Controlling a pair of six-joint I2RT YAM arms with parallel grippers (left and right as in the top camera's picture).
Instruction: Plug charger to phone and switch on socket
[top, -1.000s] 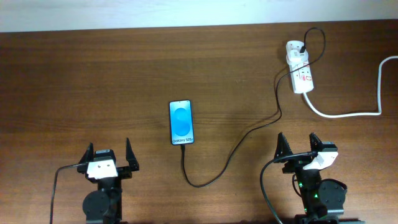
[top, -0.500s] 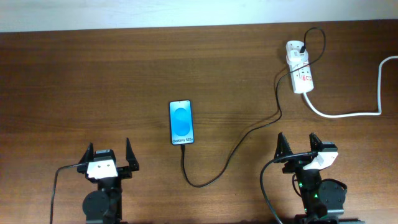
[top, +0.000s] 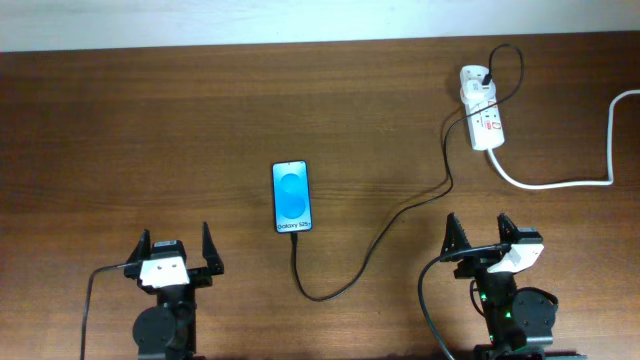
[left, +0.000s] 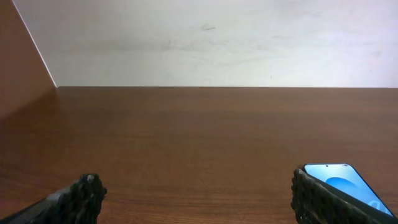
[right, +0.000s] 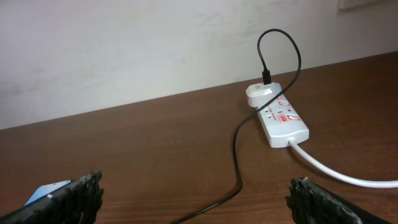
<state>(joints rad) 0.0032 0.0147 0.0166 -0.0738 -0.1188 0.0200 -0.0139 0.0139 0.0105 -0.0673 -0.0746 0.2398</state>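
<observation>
- The left gripper (top: 176, 242) sits at the near edge of the wooden table (top: 150, 130), on the left. Its fingers are spread wide with nothing between them.
- The right gripper (top: 478, 226) sits at the near edge on the right. Its fingers are likewise spread wide and hold nothing.
- The phone (top: 291, 197) lies flat near the middle of the table, screen up and lit blue. It is ahead and to the right of the left gripper and touches neither gripper.
- The socket (top: 481, 107) lies at the far right of the table, well apart from both grippers. Its red-marked switches face up, but their position is too small to read.
- A white adapter (top: 474, 77) sits in the far end of the socket.
- The charger (top: 400, 215) rises from that adapter in a loop, then runs down and left across the table. It curves back up to the phone's near edge.
- The frames do not show whether the charger tip is seated in the phone.
- A thick white cord (top: 560, 183) leaves the socket's near end and runs off to the right edge.
</observation>
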